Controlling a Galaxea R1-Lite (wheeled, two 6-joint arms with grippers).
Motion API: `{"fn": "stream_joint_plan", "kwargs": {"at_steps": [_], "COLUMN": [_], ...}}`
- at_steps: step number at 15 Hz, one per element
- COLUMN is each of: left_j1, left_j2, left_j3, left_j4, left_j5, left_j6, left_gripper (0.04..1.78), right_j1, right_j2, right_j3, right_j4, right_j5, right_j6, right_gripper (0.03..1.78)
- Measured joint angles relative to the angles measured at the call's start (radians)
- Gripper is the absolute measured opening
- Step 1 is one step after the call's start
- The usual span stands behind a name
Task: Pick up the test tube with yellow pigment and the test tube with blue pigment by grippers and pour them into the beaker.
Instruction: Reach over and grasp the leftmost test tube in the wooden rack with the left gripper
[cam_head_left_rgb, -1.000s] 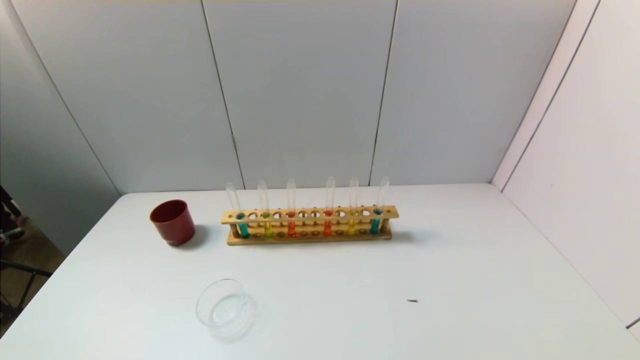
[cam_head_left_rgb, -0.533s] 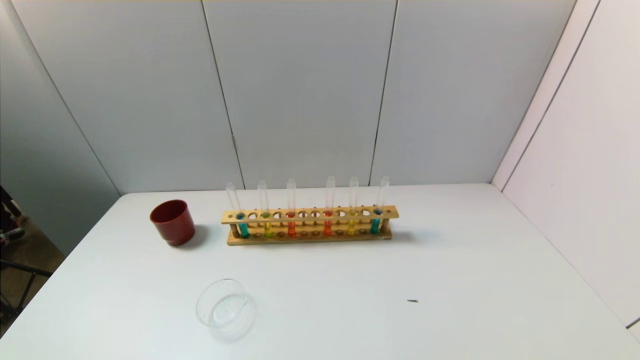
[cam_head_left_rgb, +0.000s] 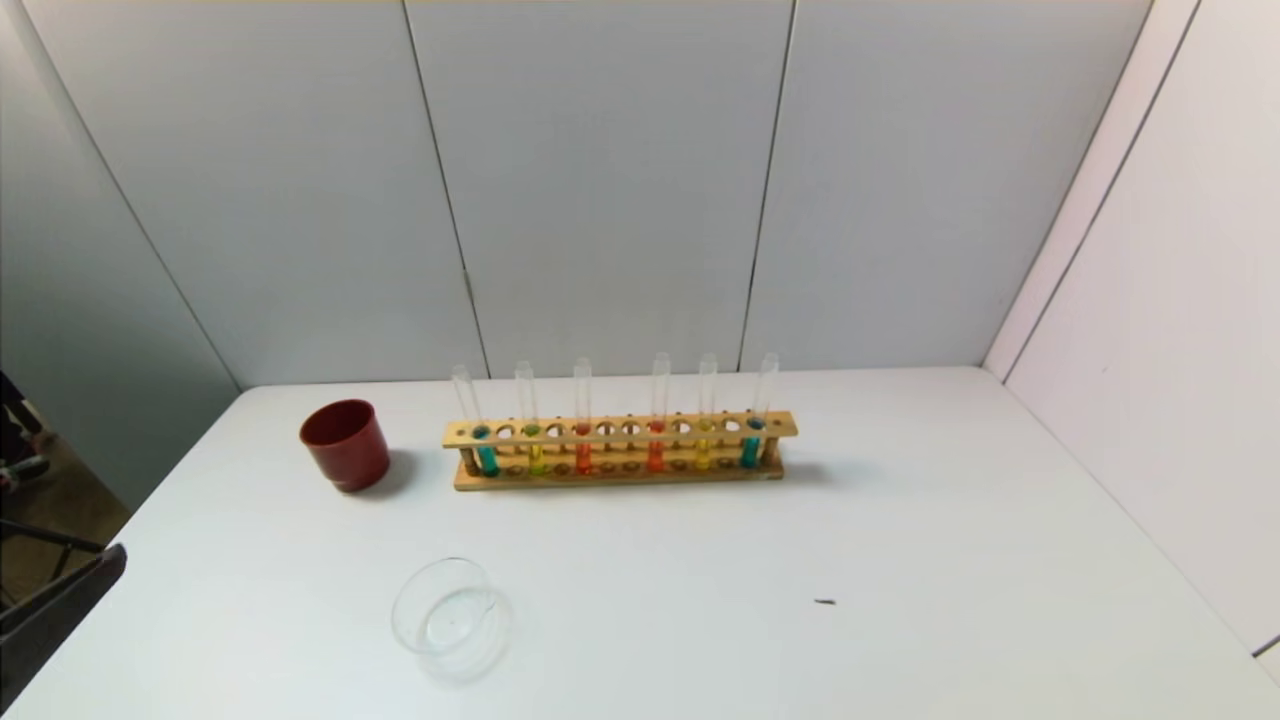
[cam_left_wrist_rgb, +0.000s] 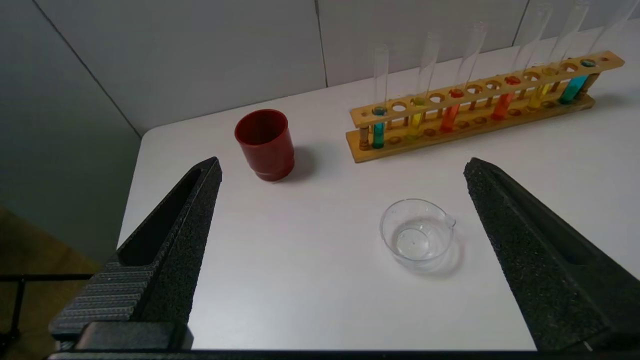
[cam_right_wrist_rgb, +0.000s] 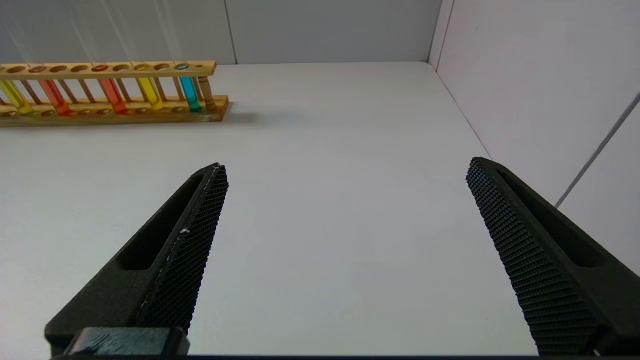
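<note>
- The left gripper (cam_left_wrist_rgb: 340, 170) is seen at the near left edge of the table (cam_head_left_rgb: 900, 520), with its jaws spread wide and nothing between them.
- The right gripper (cam_right_wrist_rgb: 345, 170) is also spread wide and empty, low over the right part of the table.
- The yellow tube (cam_head_left_rgb: 533, 425) and the blue tube (cam_head_left_rgb: 480, 420) are kept upright in the wooden rack (cam_head_left_rgb: 620, 432), at its left end, so their long axis is vertical.
- Both tubes lie ahead of the left gripper, which is judged to be the nearer one.
- The beaker (cam_head_left_rgb: 452, 618) is placed in front of the rack, apart from it, near the red cup (cam_head_left_rgb: 345, 445).
</note>
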Motion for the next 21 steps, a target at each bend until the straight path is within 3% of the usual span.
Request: {"fn": "stream_joint_plan", "kwargs": {"at_steps": [9, 13, 21], "left_j1": [-0.111, -0.141, -0.177], "left_j2": [0.507, 0.721, 1.09], "left_j3": [-0.14, -0.156, -0.216], "left_j4": [-0.197, -0.399, -0.66], "left_j5": [0.009, 0.052, 0.095], "left_j6": [0.039, 0.034, -0.127], "left_gripper": [1.71, 1.71, 1.71], "right_j1": [0.0, 0.0, 0.0], "right_j2": [0.0, 0.0, 0.0], "right_j3": [0.0, 0.0, 0.0], "right_j4": [0.0, 0.0, 0.0], "right_j5": [0.0, 0.0, 0.0], "right_j6": [0.0, 0.0, 0.0], "right_gripper": [1.74, 1.74, 1.74]}}
